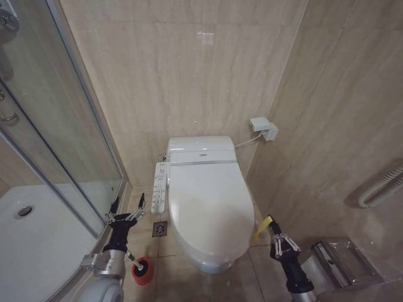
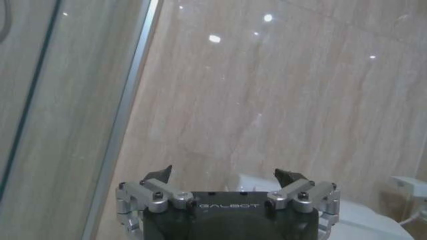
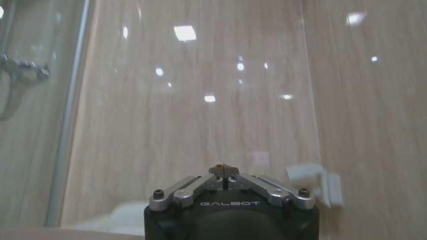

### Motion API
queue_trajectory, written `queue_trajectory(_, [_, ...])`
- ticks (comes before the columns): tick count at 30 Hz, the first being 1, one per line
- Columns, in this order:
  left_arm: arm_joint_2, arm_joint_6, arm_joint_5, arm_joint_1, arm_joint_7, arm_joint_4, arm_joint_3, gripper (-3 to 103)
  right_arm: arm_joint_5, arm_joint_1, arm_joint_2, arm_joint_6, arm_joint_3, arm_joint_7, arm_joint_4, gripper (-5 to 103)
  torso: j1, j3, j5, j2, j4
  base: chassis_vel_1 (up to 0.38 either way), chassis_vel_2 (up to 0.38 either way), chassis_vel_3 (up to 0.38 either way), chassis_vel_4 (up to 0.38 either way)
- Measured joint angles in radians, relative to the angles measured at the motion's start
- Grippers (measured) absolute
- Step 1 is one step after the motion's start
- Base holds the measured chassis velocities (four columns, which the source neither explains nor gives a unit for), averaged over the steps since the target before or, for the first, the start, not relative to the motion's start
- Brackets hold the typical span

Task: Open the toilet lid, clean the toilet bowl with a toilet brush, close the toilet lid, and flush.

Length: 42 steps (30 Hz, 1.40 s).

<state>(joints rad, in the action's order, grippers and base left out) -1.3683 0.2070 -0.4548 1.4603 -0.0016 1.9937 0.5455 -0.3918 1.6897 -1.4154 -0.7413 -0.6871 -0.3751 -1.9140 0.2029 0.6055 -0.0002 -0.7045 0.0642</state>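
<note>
- Toilet lid (image 1: 211, 204) down and shut over the toilet bowl (image 1: 211, 261), yellow ribbon (image 1: 261, 229) at its right edge.
- Left gripper (image 1: 128, 211) low beside the button panel (image 1: 159, 187) — fingers spread wide, holding nothing.
- Right gripper (image 1: 275, 234) holding the ribbon — fingers pinched together.
- Red brush holder (image 1: 143, 270) on the floor near the left arm.

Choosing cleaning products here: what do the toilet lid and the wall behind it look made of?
The toilet lid looks like smooth white plastic with a soft sheen, though that look alone can't rule out ceramic. The wall looks like polished beige stone-look tile: faint veining, mirror-like light spots.
</note>
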Motion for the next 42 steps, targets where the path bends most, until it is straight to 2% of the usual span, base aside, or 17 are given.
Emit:
queue_trajectory(7, [0.009,-0.005,-0.001,0.001,-0.001,-0.002,0.017,100,-0.035,0.018,0.038,0.043,-0.004,0.022,-0.146,0,0.000,0.000,0.0001,0.000,-0.0001,0.000,0.000,0.000,0.000])
queue_trajectory(12, [0.013,-0.011,0.003,0.018,-0.002,0.008,0.018,100,-0.078,-0.005,0.100,0.103,-0.013,0.069,-0.245,0,0.000,0.000,0.0002,0.000,-0.0004,0.000,0.000,0.000,0.000])
queue_trajectory(14, [0.014,-0.018,0.010,0.037,-0.002,0.026,0.018,100,-0.112,-0.026,0.150,0.144,-0.024,0.105,-0.308,0,0.000,0.000,0.0002,0.000,-0.0004,0.000,0.000,0.000,0.000])
queue_trajectory(15, [0.014,-0.018,0.010,0.037,-0.002,0.026,0.018,100,-0.112,-0.026,0.150,0.144,-0.024,0.105,-0.308,0,0.000,0.000,0.0002,0.000,-0.0004,0.000,0.000,0.000,0.000])
queue_trajectory(20, [0.013,-0.022,0.027,0.095,-0.003,0.061,0.031,100,-0.176,-0.093,0.243,0.203,-0.037,0.203,-0.356,0,0.000,0.000,0.0003,0.000,-0.0005,0.000,0.000,0.000,0.000])
queue_trajectory(23, [0.009,-0.022,0.037,0.125,-0.003,0.080,0.044,100,-0.203,-0.145,0.273,0.225,-0.034,0.226,-0.337,0,0.000,0.000,0.0003,0.000,-0.0003,0.000,0.000,0.000,0.000])
queue_trajectory(29, [-0.019,-0.022,0.069,0.196,-0.002,0.143,0.073,100,-0.259,-0.336,0.348,0.260,0.010,0.248,-0.187,0,0.000,0.000,0.0005,0.000,-0.0003,0.000,0.000,0.000,0.000])
queue_trajectory(34, [-0.033,-0.019,0.076,0.244,-0.002,0.186,0.109,100,-0.319,-0.476,0.421,0.274,0.040,0.251,-0.072,0,0.000,0.000,0.0004,0.000,-0.0004,0.000,0.000,0.000,0.000])
queue_trajectory(42, [-0.059,-0.013,0.086,0.269,-0.001,0.207,0.127,100,-0.378,-0.626,0.496,0.303,0.090,0.251,0.029,0,0.000,0.000,0.0001,0.000,-0.0003,0.000,0.000,0.000,0.000])
